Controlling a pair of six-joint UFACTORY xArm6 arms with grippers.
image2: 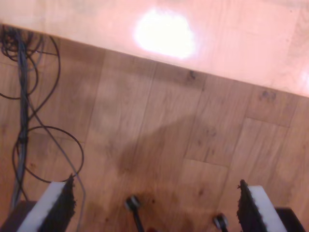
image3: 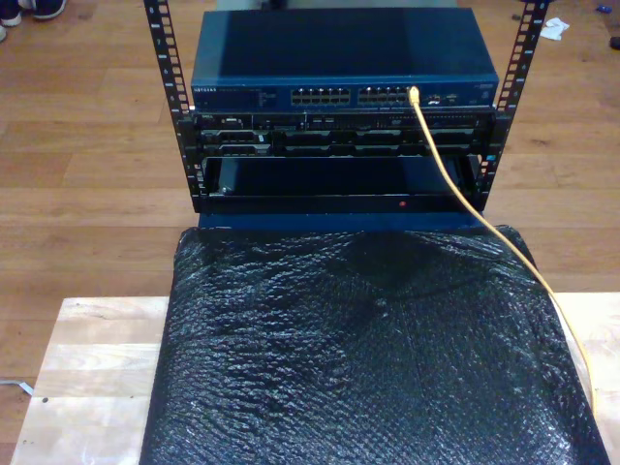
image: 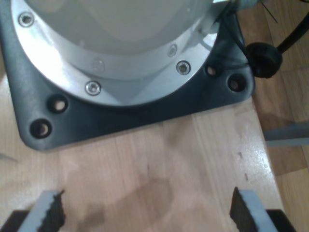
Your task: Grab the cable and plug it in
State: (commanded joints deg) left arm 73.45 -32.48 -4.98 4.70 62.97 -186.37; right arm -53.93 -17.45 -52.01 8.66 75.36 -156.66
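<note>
First wrist view: my first gripper (image: 147, 210) spread wide, nothing between the toothed pads (image: 52, 212), hanging over pale wooden tabletop (image: 159, 159). Just beyond the pads, a dark square base plate (image: 140, 113) bolted to the wood, carrying a round silver arm flange (image: 111, 53). Thick black robot cable (image: 270, 53) off one corner of the plate, over floorboards.

Second wrist view: my second gripper (image2: 157, 208) likewise released, pads (image2: 63, 203) far apart and empty, above brown plank floor (image2: 183, 135). Table edge (image2: 231, 43) beyond the pads, with a bright glare patch. Thin dark wires (image2: 34, 96) looped on the floor beside one pad.

Exterior view, places given from the blue network switch (image3: 344, 58) in the black rack (image3: 339, 145), left to right: port rows along the switch front; the cable (image3: 455, 174), yellow-orange, with its end at a port toward the right end of the switch front. From there, cable drops down across the rack face, crosses the right part of the black crinkled sheet (image3: 358, 358) in front of the switch, and runs on toward the lower right edge of the exterior view. Wooden table showing on both sides of the sheet. Position of the cable relative to either gripper: cannot tell from these views.
</note>
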